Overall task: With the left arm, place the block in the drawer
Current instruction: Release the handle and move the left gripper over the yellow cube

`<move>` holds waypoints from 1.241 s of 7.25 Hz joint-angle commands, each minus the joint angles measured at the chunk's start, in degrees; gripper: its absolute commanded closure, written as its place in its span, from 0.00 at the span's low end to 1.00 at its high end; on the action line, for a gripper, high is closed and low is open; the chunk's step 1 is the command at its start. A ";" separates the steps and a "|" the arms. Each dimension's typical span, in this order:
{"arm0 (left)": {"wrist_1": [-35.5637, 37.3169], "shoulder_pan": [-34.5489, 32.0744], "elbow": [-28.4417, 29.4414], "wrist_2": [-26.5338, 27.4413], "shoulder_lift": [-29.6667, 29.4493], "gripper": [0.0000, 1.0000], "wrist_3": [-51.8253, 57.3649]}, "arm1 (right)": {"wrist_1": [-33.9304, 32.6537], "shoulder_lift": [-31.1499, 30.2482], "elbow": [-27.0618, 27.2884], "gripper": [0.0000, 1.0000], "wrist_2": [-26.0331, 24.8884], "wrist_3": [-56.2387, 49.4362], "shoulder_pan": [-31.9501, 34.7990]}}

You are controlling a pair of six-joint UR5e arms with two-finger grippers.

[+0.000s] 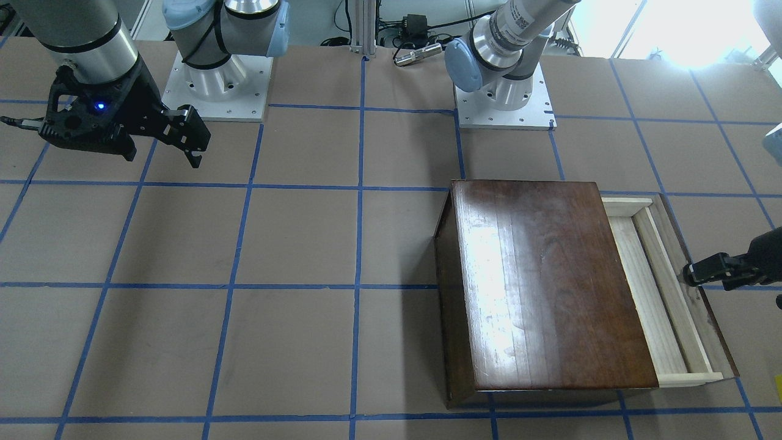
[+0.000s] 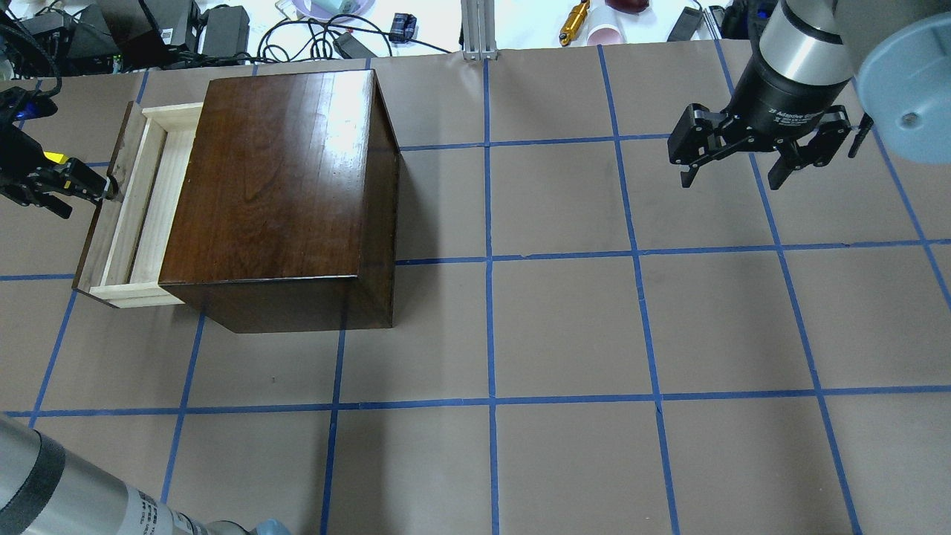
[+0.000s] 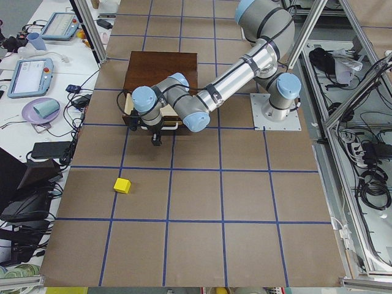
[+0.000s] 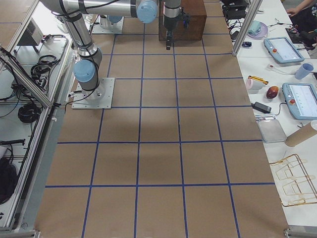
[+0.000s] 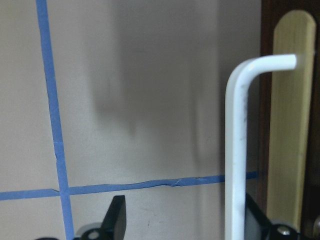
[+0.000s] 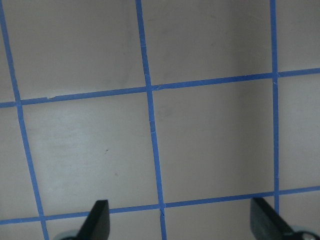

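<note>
The yellow block (image 3: 122, 185) lies on the table well away from the drawer; a sliver of it shows in the overhead view (image 2: 52, 157). The dark brown box (image 2: 282, 186) has its pale drawer (image 2: 137, 215) pulled part-way out, and the drawer is empty. My left gripper (image 2: 100, 192) is at the drawer's dark front panel (image 1: 702, 318). In the left wrist view it (image 5: 185, 215) is open, with the white handle (image 5: 235, 150) between the fingers, close to one of them. My right gripper (image 2: 732, 178) hangs open and empty above the table, far from the box.
The brown tabletop carries a blue tape grid. Both arm bases (image 1: 504, 98) stand on the robot's side of it. Cables, cups and tools (image 2: 572, 22) lie beyond the table's far edge. Tablets and bowls (image 3: 37, 110) sit on side tables.
</note>
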 commanded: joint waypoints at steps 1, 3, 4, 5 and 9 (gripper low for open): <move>-0.30 0.00 1.02 -0.13 1.85 0.00 -0.35 | 0.00 0.00 0.00 0.00 0.00 0.00 0.00; 0.05 0.61 4.52 0.49 1.25 0.00 0.08 | 0.00 0.00 0.00 0.00 0.00 0.00 0.00; -0.64 2.01 8.55 0.66 -0.93 0.00 0.26 | 0.00 0.00 0.00 0.00 0.00 0.00 0.00; -1.17 2.11 12.77 2.67 -3.83 0.00 0.52 | 0.00 0.00 0.00 0.00 0.00 0.00 0.00; -1.18 2.29 29.73 2.78 -17.27 0.00 3.93 | 0.00 0.00 0.00 0.00 -0.09 0.00 0.00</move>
